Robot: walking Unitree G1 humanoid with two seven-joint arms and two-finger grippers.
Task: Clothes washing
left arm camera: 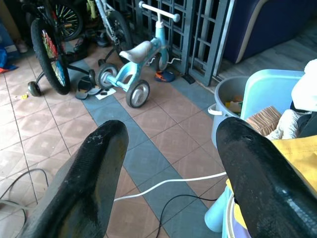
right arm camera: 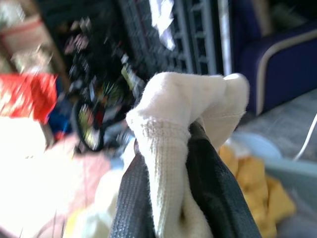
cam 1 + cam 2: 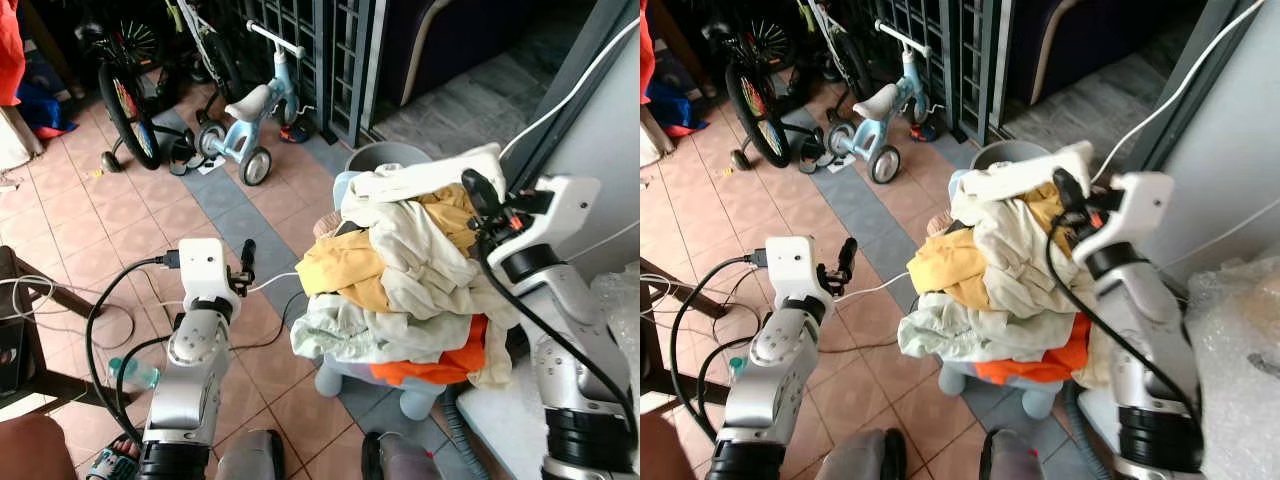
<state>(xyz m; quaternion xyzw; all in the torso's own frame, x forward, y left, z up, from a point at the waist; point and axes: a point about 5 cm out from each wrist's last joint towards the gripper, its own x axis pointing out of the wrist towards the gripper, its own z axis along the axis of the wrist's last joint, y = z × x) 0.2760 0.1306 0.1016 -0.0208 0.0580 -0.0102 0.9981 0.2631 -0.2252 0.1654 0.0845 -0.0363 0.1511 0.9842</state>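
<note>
A tall heap of clothes (image 3: 400,280) in cream, yellow and orange overflows a pale blue basket (image 3: 410,385) in front of me. My right gripper (image 3: 478,192) sits at the top right of the heap, shut on a white knitted garment (image 2: 173,148) that bulges between its black fingers (image 2: 133,208). The same white garment (image 3: 430,175) drapes across the top of the heap. My left gripper (image 3: 247,255) hangs open to the left of the heap, above the tiled floor, with nothing between its fingers (image 1: 94,168).
A grey tub (image 1: 233,99) stands behind the basket. A light blue tricycle (image 3: 250,115) and a bicycle (image 3: 125,95) are parked at the back left by dark metal gates. Cables (image 3: 110,330) trail over the tiles. A white appliance (image 3: 600,130) and bubble wrap (image 3: 1240,370) are at my right.
</note>
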